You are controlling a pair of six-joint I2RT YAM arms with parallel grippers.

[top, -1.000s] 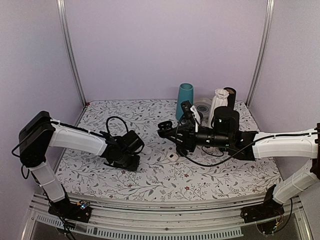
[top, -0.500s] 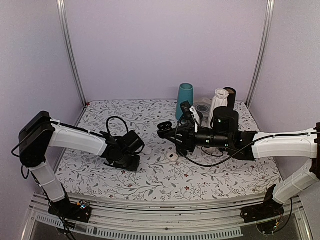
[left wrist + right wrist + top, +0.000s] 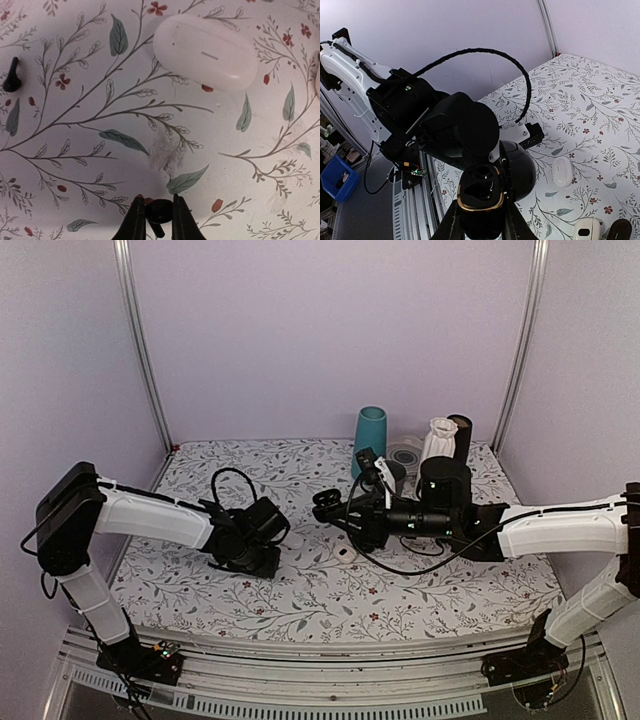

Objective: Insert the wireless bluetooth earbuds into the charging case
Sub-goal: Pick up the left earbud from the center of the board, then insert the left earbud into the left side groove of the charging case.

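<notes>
Left gripper (image 3: 157, 204): clamped shut on one earbud, down at the table (image 3: 70, 165), on the near side of the white case (image 3: 205, 52) and apart from it.
Held earbud (image 3: 160, 212): dark, pinched between both fingers. Its stem seems to run back toward the wrist, but the frame edge cuts it off, so don't rely on that.
Second earbud (image 3: 11, 76): lying loose on the table well to the left of the white case, with its thin end pointing away from you.
White case: closed, flat on the table, with its long axis running left to right and tilted a little.
Right gripper (image 3: 481, 211): closed on the charging case (image 3: 479, 192), held up off the table beyond and to the right of the white case.
Charging case: black with a gold rim, lid open, its two wells showing toward the right wrist camera.
Relation to mind: the wells lie right of and above the held earbud, across the white case. The left arm has the bud, so you will have to lift it and carry it right, then turn the stem toward a well.
</notes>
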